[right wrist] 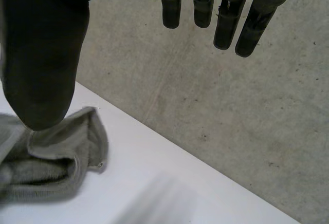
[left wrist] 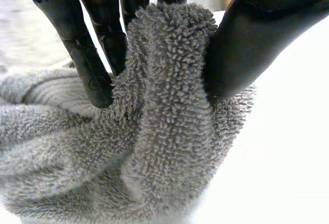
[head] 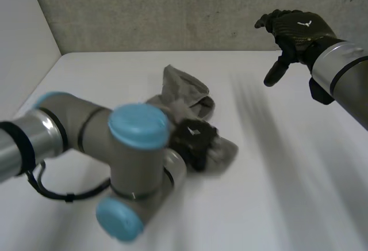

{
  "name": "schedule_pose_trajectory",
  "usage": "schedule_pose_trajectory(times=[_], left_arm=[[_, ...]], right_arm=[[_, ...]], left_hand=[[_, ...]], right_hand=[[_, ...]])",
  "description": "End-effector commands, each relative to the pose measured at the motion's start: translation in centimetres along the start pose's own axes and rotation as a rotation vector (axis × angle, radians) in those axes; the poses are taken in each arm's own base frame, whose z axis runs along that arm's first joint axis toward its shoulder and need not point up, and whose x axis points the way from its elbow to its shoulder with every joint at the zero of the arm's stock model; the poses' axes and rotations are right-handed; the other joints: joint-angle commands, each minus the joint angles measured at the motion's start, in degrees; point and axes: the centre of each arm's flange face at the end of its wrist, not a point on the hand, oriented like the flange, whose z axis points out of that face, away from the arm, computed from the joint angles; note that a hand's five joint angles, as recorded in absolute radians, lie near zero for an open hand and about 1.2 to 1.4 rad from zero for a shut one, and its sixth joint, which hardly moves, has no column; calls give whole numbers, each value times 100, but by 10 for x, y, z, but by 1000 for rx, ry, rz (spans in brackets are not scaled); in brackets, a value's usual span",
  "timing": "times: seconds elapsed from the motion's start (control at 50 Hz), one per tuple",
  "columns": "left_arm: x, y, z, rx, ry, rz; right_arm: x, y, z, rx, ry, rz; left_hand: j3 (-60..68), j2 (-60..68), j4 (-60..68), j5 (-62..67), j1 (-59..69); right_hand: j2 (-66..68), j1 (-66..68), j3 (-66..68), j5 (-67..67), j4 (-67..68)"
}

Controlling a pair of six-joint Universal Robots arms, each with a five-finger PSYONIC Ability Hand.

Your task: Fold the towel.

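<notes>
A grey towel (head: 183,94) lay bunched near the middle of the white table (head: 287,199), its long axis running from the far edge toward the near right. The left hand (head: 195,139) sat on its near end, thumb and fingers pinching a raised ridge of cloth. The right hand (head: 296,32) hung above the far edge on the right, fingers relaxed and empty, well apart from the towel. Bare table on the right offered room for spreading.

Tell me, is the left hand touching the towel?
Touching. The left wrist view shows the left hand pinching a ridge of the towel between its fingers and thumb.
</notes>
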Motion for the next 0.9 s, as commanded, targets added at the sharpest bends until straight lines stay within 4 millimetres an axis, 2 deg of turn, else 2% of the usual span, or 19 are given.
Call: schedule_pose_trajectory(times=[0.02,0.04,0.12,0.16,0.18,0.2,0.22,0.26,0.28,0.32,0.34,0.38,0.44,0.5,0.58,0.62,0.68,0.78,0.9], left_arm=[[59,13,-23,-32,195,-69],[64,14,-26,-40,234,-89],[68,7,-29,-33,288,-125],[60,-14,-33,20,285,-152],[60,-14,-33,20,285,-152],[44,-28,-33,56,246,-166],[44,-28,-33,56,246,-166],[5,-52,-30,125,157,-191],[4,-52,-30,125,156,-191],[-34,-68,-27,175,70,-199],[-34,-68,-27,175,69,-199],[-73,-76,-23,204,-19,-218],[-91,-76,-20,206,-60,-227],[-121,-62,-11,172,-128,-252],[-125,-43,0,123,-133,-264],[-127,-31,10,97,-134,-261],[-128,-27,15,89,-134,-252],[-131,-8,38,55,-134,-149],[-134,3,52,30,-141,-43]], right_arm=[[-1,-7,-6,-12,-33,3],[-2,-8,-7,-15,-34,-2],[-2,-8,-9,-19,-36,-29],[-3,-7,-10,-26,-38,-67],[-3,-7,-10,-26,-38,-68],[-4,-6,-11,-32,-43,-89],[-4,-6,-11,-32,-43,-89],[-9,-4,-14,-51,-60,-135],[-9,-4,-14,-51,-60,-135],[-12,2,-18,-98,-76,-184],[-12,2,-18,-99,-76,-185],[-16,15,-21,-176,-98,-233],[-23,21,-23,-208,-126,-253],[-58,48,-25,-284,-238,-295],[-67,64,-22,-327,-260,-296],[-69,86,-13,-385,-252,-295],[-70,96,-9,-407,-246,-291],[-75,131,10,-444,-226,-210],[-76,146,20,-441,-202,-134]], left_hand=[[-3776,-4010,-4248,-3802,-3768],[-4779,-5013,-5251,-4806,-4772],[-5008,-5242,-5480,-5035,-5001],[-5259,-5493,-5731,-5285,-5251],[-5261,-5495,-5733,-5287,-5253],[-5411,-5644,-5882,-5437,-5403],[-5412,-5646,-5884,-5438,-5404],[-5446,-5680,-5918,-5472,-5438],[-5446,-5680,-5918,-5472,-5438],[-5462,-5696,-5934,-5489,-5455],[-5462,-5696,-5934,-5489,-5455],[-5479,-5713,-5951,-5506,-5472],[-5496,-5730,-5968,-5522,-5488],[-5496,-5730,-5968,-5522,-5488],[-5496,-5730,-5968,-5522,-5488],[-5496,-5730,-5968,-5522,-5488],[-5496,-5730,-5968,-5522,-5488],[-5463,-5697,-5935,-5489,-5455],[-5429,-5663,-5901,-5455,-5421]], right_hand=[[-391,-307,-403,-336,-470],[-391,-307,-403,-336,-470],[-391,-307,-403,-336,-470],[-391,-307,-403,-336,-470],[-391,-307,-403,-336,-470],[-391,-307,-403,-336,-470],[-391,-307,-403,-336,-470],[-391,-307,-403,-336,-470],[-391,-307,-403,-336,-470],[-391,-307,-403,-336,-470],[-391,-307,-403,-336,-470],[-391,-307,-403,-336,-470],[-391,-307,-403,-336,-470],[-391,-307,-403,-336,-470],[-391,-307,-403,-336,-470],[-391,-307,-403,-336,-470],[-391,-307,-403,-336,-470],[-391,-307,-403,-336,-470],[-391,-307,-403,-336,-470]])
